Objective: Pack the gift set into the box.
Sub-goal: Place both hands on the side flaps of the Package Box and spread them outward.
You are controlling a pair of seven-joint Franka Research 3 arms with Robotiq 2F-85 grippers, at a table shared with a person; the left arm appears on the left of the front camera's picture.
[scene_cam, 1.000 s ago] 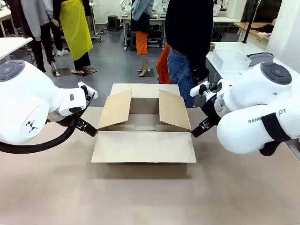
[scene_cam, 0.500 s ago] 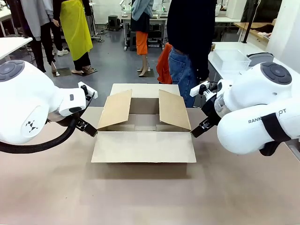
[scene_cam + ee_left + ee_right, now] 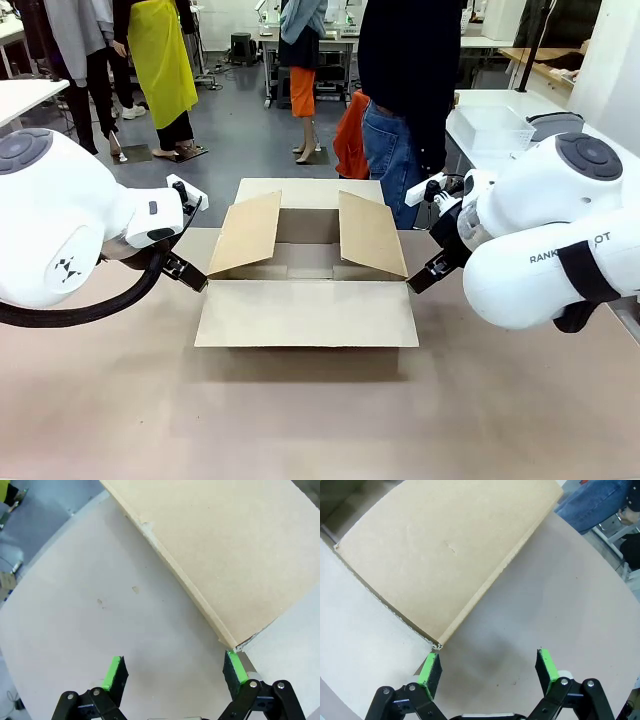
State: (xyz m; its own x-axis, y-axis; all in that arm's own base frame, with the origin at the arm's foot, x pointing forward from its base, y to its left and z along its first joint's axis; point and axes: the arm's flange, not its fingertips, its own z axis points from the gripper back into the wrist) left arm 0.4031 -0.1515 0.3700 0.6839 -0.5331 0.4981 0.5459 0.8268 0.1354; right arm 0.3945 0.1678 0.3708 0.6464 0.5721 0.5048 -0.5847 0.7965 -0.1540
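One table [image 3: 300,420], tan top, takes up the near half of the front view. Two white arms over it: left arm [image 3: 60,220] from the left side, right arm [image 3: 560,240] from the right, both low and angled in toward the middle.

One box [image 3: 305,312], plain brown cardboard, sits on the table in the middle between the arms, toward the far edge. It is open, with four flaps. The near flap lies flat out toward the robot. The far flap [image 3: 310,192] is folded out toward the person. The left flap [image 3: 247,232] and right flap [image 3: 370,233] stand tilted up and inward. What shows of the inside is bare cardboard.

One person [image 3: 405,90] in a dark top and blue jeans stands at the far side, just behind the box's right half. Clothed mannequins stand farther back in the room.

Two grippers. The left gripper [image 3: 188,271] is at the box's near-left corner and the right gripper [image 3: 424,275] at its near-right corner, both well above the table top.

In the left wrist view the left gripper [image 3: 174,666] has its fingers spread wide, with bare table between them. One green pad [image 3: 234,664] is just beside a flap corner; contact can't be told. In the right wrist view the right gripper [image 3: 488,665] is likewise spread, gripping nothing. One green pad [image 3: 431,667] is right under a flap corner.
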